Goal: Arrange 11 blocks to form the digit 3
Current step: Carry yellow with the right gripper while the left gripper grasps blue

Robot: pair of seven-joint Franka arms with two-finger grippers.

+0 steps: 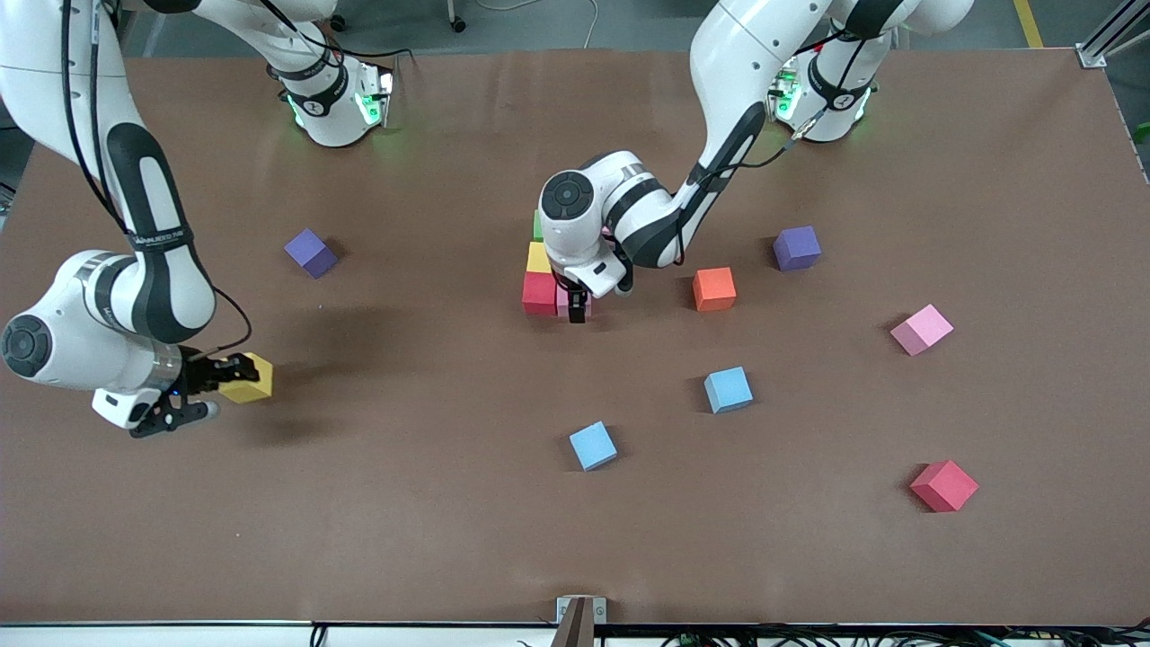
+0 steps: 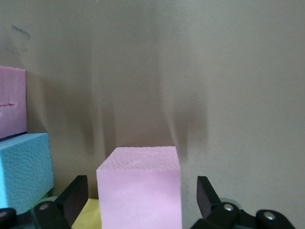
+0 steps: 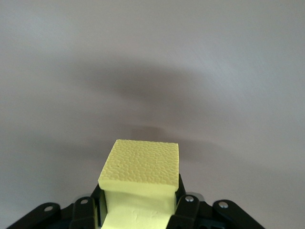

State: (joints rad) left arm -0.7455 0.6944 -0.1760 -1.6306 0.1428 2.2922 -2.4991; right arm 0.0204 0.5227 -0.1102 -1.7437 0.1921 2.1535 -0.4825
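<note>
1. Right gripper (image 1: 225, 376), at the right arm's end, pinches a yellow block (image 1: 249, 378); next, carry it to the digit
2. Left gripper (image 1: 578, 305), spread, straddles a pink block (image 2: 139, 187) beside the red block (image 1: 539, 292); lift clear

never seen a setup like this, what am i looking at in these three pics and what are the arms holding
Two white robot arms work at a brown table, sorting foam cubes. The wide picture looks down from a camera facing them; the other two come from cameras on each wrist. The right gripper, toward its own end of the table, has its jaws shut on a yellow cube. The left gripper is at a small cluster of cubes mid-table, jaws open around a pink cube beside a red cube. Purple, orange, pink, blue and red cubes lie scattered.
</note>
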